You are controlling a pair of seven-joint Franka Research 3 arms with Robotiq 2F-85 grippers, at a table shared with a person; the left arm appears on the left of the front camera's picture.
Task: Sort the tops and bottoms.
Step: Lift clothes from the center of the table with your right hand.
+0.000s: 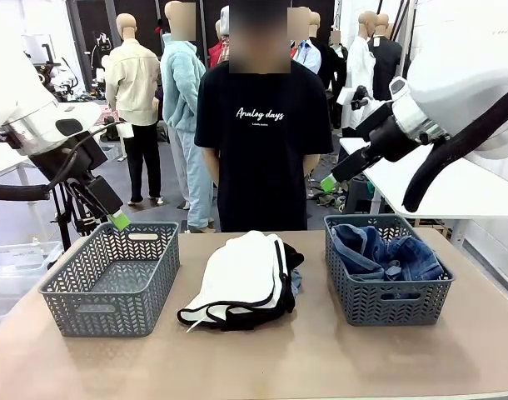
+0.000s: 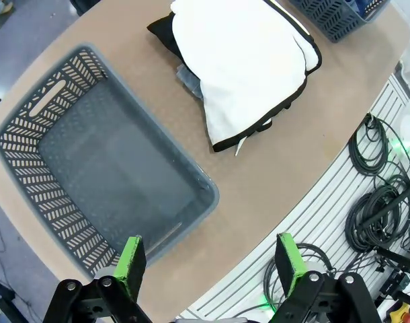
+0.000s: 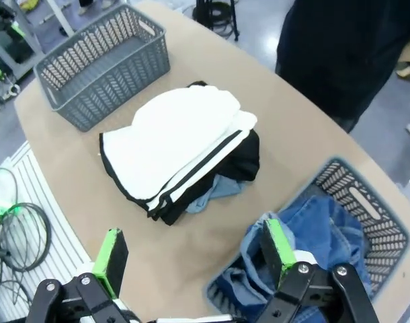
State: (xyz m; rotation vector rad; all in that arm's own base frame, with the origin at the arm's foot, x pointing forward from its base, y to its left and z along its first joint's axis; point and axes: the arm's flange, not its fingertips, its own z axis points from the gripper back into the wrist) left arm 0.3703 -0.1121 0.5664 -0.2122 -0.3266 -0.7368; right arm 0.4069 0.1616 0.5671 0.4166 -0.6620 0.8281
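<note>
A white top with black trim point(image 1: 241, 275) point(image 2: 249, 64) point(image 3: 168, 138) lies folded on the table's middle, over a black top point(image 1: 294, 257) point(image 2: 163, 30) point(image 3: 244, 158). A pale blue denim bottom point(image 1: 296, 282) point(image 2: 187, 76) point(image 3: 220, 190) peeks out from under them. Darker blue denim bottoms point(image 1: 379, 254) point(image 3: 319, 232) fill the right grey basket point(image 1: 387, 307) point(image 3: 358, 196) point(image 2: 333, 15). My left gripper point(image 1: 117, 219) point(image 2: 210, 262) hangs open above the near edge of the left grey basket point(image 1: 112, 310) point(image 2: 31, 155) point(image 3: 104, 62), holding nothing. Open too, my right gripper point(image 1: 331, 182) point(image 3: 195, 252) hovers high near the right basket.
A person in a black T-shirt point(image 1: 262, 133) stands at the table's far edge, behind the pile. Nothing lies in the left basket. Bare tabletop point(image 1: 262, 358) runs along the near side. Cables point(image 2: 380, 195) lie on a white slatted platform beside the table edge.
</note>
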